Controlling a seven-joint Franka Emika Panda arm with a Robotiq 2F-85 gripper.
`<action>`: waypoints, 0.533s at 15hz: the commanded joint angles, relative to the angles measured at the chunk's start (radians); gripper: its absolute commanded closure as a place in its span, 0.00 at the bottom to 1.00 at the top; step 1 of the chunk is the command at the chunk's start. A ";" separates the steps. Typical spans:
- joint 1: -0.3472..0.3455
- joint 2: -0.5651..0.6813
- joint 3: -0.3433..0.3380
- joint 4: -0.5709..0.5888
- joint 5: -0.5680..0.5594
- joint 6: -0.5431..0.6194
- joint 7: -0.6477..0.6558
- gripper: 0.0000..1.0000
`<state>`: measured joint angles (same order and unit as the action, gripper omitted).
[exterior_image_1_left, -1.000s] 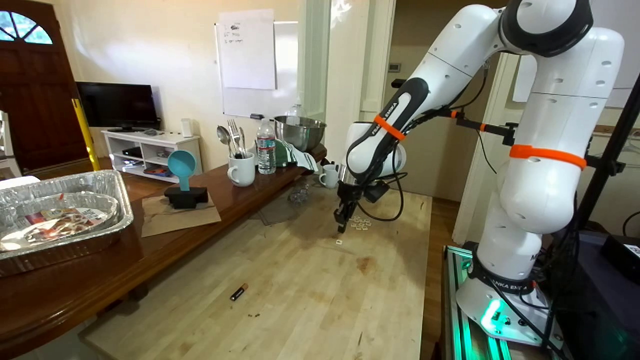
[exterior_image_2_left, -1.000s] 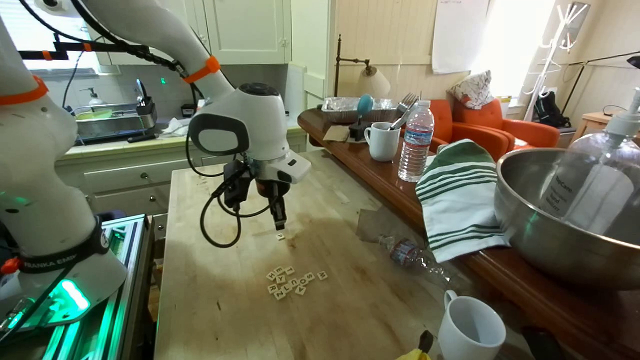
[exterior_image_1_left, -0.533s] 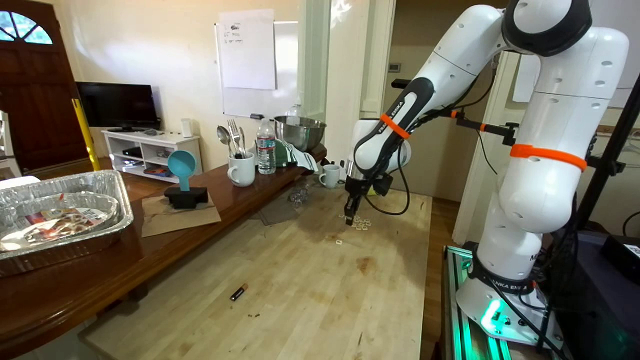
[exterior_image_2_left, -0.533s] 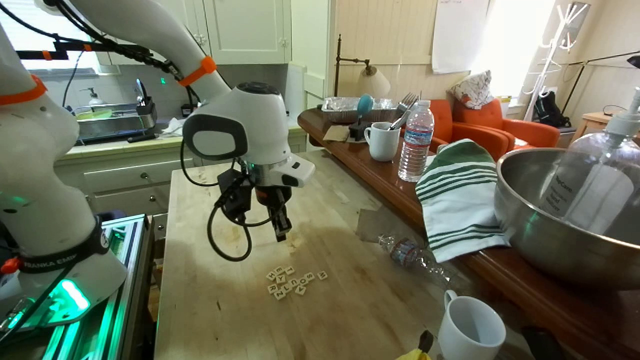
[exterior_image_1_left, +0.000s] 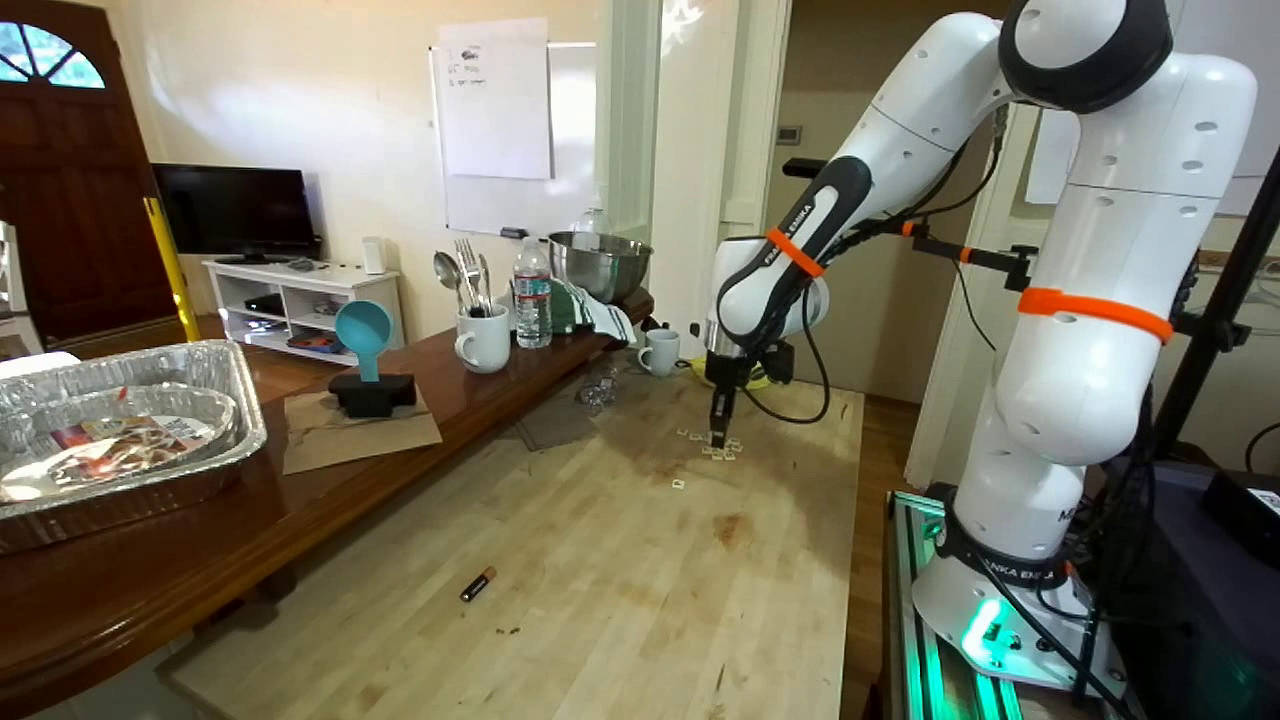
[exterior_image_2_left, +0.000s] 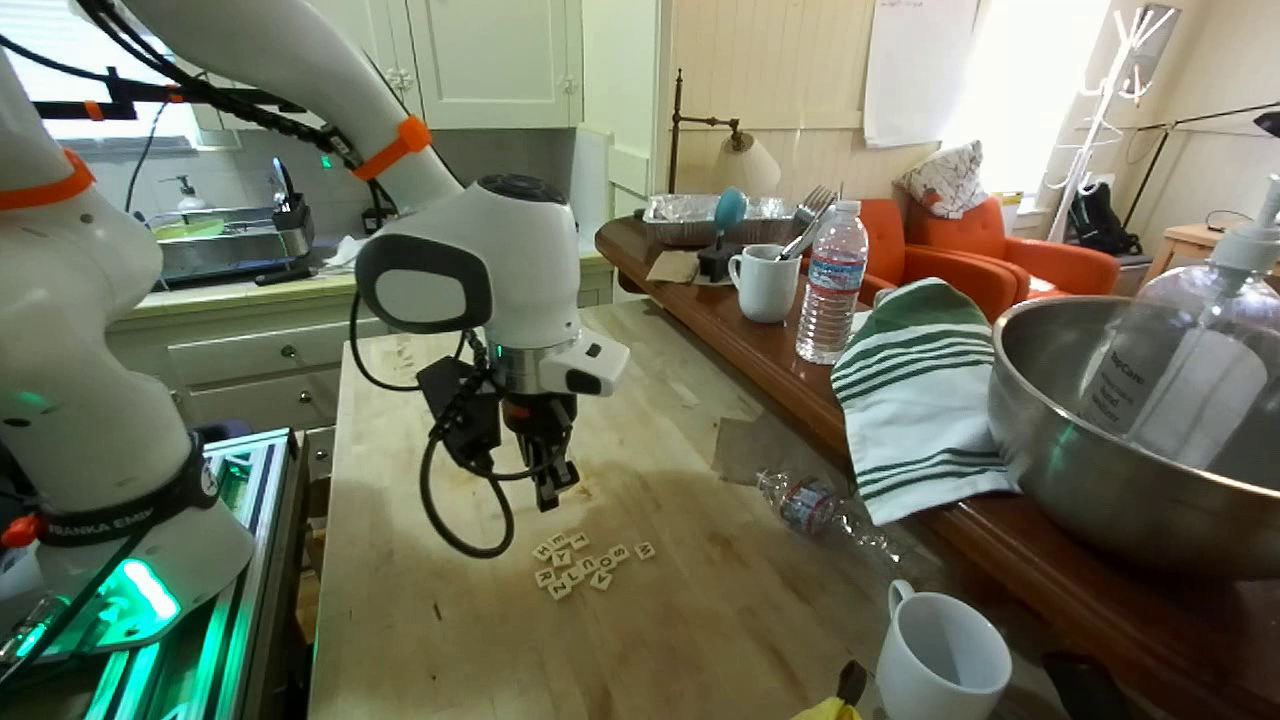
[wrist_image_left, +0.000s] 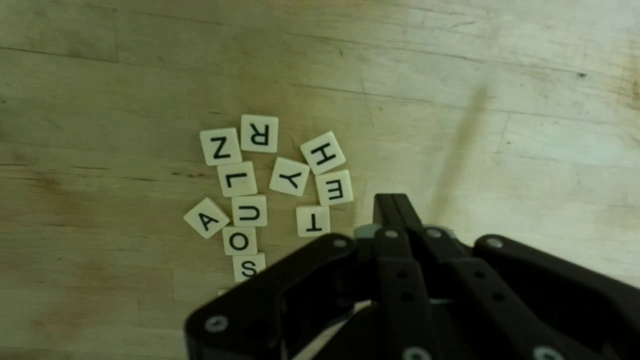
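Cream tiles (wrist_image_left: 257, 211): clustered on surface (exterior_image_2_left: 480, 650)
Black end effector (wrist_image_left: 392, 197): pressed together, hovering near tiles
Battery (exterior_image_1_left: 478, 584): well apart from tiles

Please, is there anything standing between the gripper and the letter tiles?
Nothing visible stands between the gripper and the tiles. In the wrist view, E lies nearest its fingertips, in plain sight; the gripper hides part of that view. In an exterior view, its cable loops off to one side.

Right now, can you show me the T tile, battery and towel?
T tile (wrist_image_left: 313, 221), wrist view: its lettered face.
Battery (exterior_image_1_left: 478, 584), in an exterior view: its middle.
Towel (exterior_image_2_left: 920, 400), in an exterior view: its middle.
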<state>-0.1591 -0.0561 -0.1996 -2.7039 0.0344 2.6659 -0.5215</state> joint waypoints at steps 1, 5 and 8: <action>-0.018 0.025 -0.009 0.019 -0.095 -0.019 -0.001 1.00; -0.020 0.044 -0.012 0.026 -0.107 -0.017 -0.040 1.00; -0.023 0.059 -0.011 0.029 -0.102 -0.008 -0.066 1.00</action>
<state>-0.1733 -0.0273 -0.2071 -2.6940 -0.0490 2.6659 -0.5583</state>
